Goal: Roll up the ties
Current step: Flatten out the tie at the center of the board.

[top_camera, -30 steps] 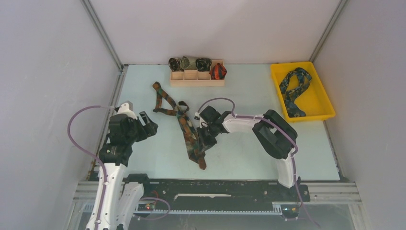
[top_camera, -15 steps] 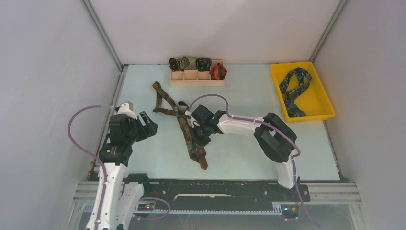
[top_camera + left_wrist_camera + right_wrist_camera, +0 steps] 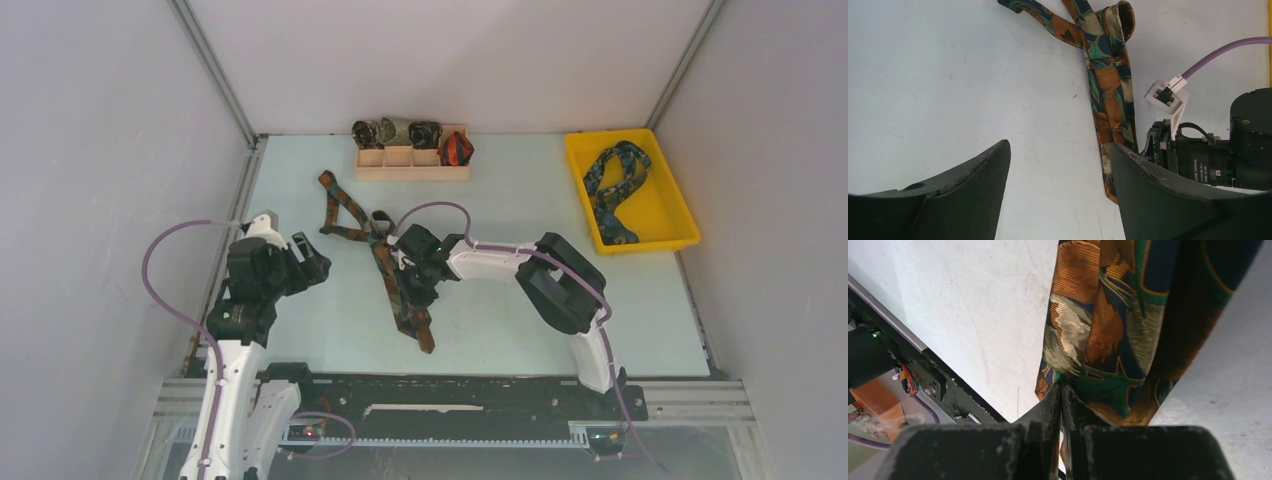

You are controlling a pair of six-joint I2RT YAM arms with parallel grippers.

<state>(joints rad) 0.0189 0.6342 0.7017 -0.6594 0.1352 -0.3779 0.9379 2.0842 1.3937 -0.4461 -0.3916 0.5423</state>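
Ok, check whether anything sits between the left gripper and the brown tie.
Nothing visible: only bare table lies between the open left gripper and the brown tie. The right gripper sits on the tie's far side.

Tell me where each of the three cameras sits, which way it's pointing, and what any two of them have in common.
Top external: above and behind the robot, looking down on the table; left arm shows in part and right arm whole, left gripper and right gripper included.
Left wrist: on the left arm, looking past its open fingers at the brown-orange-green tie and the right gripper.
Right wrist: on the right arm, looking along its closed fingers, tips at that tie.
Shared: all three show that tie.
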